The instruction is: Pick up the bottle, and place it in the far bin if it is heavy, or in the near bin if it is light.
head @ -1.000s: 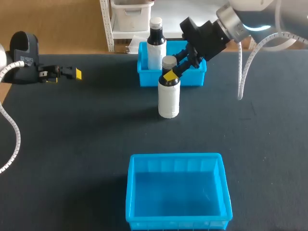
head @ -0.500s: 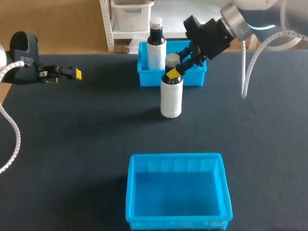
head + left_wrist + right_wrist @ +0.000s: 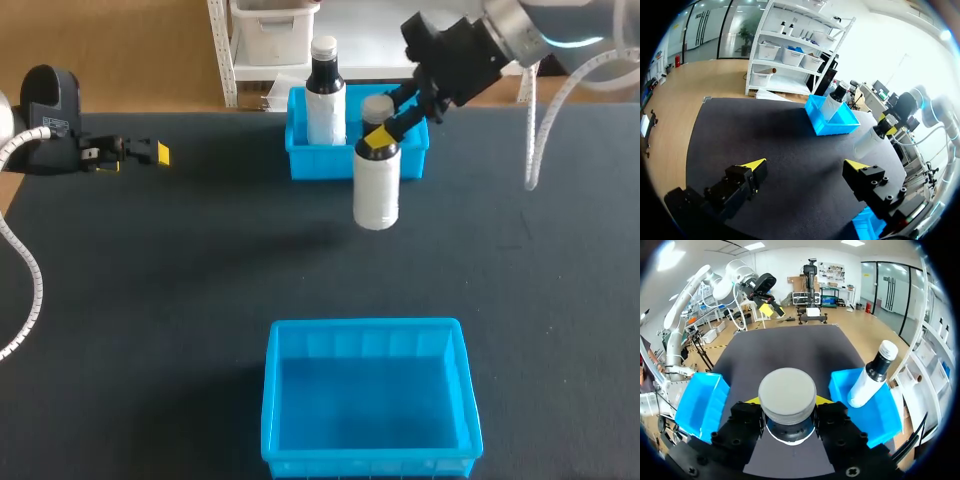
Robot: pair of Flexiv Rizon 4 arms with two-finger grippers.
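Note:
A white bottle (image 3: 377,192) with a black neck and grey cap hangs above the table, just in front of the far blue bin (image 3: 300,160). My right gripper (image 3: 378,135) is shut on its neck; in the right wrist view the cap (image 3: 787,392) sits between the right gripper's (image 3: 788,405) yellow tips. A second, similar bottle (image 3: 324,95) stands in the far bin's left part. The near blue bin (image 3: 365,326) lies by the table's front edge. My left gripper (image 3: 135,155) rests at the far left, open and holding nothing, also in its own view (image 3: 805,167).
In the right wrist view the far bin (image 3: 880,415) with the second bottle (image 3: 871,375) lies to one side of the gripper and the near bin (image 3: 700,405) to the other. Dark tabletop (image 3: 180,270) lies between the bins.
My right arm has lifted the bottle off the table and carried it to the right and back, toward the far bin. The left arm has not moved.

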